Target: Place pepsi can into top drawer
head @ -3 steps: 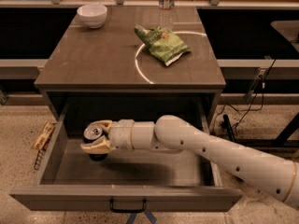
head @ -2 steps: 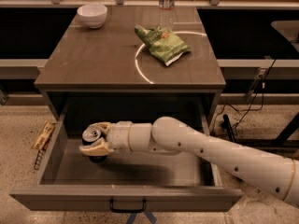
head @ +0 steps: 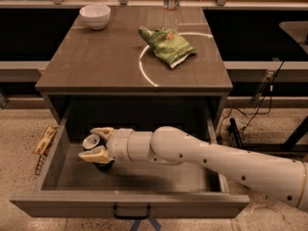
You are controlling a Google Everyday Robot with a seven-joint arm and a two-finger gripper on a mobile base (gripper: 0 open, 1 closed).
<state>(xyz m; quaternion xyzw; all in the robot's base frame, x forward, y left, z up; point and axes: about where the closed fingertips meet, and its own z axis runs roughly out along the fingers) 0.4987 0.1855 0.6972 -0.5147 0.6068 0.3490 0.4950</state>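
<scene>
Claw [head: 88, 143] barely shifted, opened around pepsi can [head: 91, 141]. Can base sat below claw, low in top drawer [head: 154, 178], though whether it touched the drawer floor could not be told; release was under way.

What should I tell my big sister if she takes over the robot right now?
Gripper: inside the open top drawer, at its left side, fingers opening around the pepsi can.
Pepsi can: between the open fingers, silver top showing, low in the drawer. Whether it touches the drawer bottom cannot be told.
Done: the drawer is pulled out and the can is inside its walls.
Left: draw the open fingers away from the can and lift the arm out.
Not part of the job: the bowl, water bottle and green chip bag on the tabletop.
</scene>
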